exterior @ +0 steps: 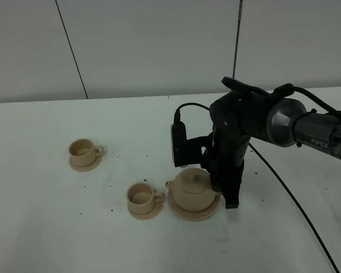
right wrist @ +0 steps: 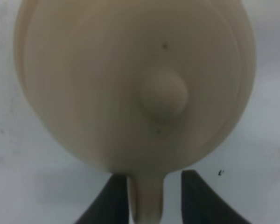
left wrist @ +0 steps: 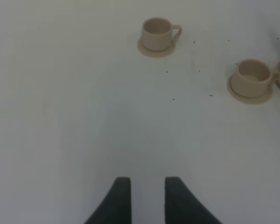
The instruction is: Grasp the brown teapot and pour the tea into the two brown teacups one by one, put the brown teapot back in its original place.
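Squat round beige-tan ceramic teapot point(exterior: 192, 186) with knobbed lid sits upright on its wide flat beige saucer point(exterior: 207, 213), on the white table point(exterior: 273, 239). Not lifted yet.

Right gripper point(right wrist: 153, 179) is down at the teapot's far-right side in the high view. Fingers apart, with the loop handle point(right wrist: 147, 200) between them. 1 finger looks to be touching the handle and the other shows a clear gap, so it is straddling, not clamped.

Key relation: the spout-to-handle axis runs about left-right in the high view. Handle faces the right arm; spout faces the nearer of the 2 small beige-tan ceramic cups point(exterior: 142, 195), which sits on its own small saucer just beside the teapot saucer. The 2nd matching cup point(exterior: 82, 149) is well apart, further left and back.

Left gripper point(left wrist: 148, 186) hovers over bare table, fingers a little apart and holding nothing, with both cups ahead of it. It does not show in the high view.

Judgement: the right arm is the one placed to grasp. Next it closes on the handle and lifts; a tilt toward the spout side would reach the near cup first.
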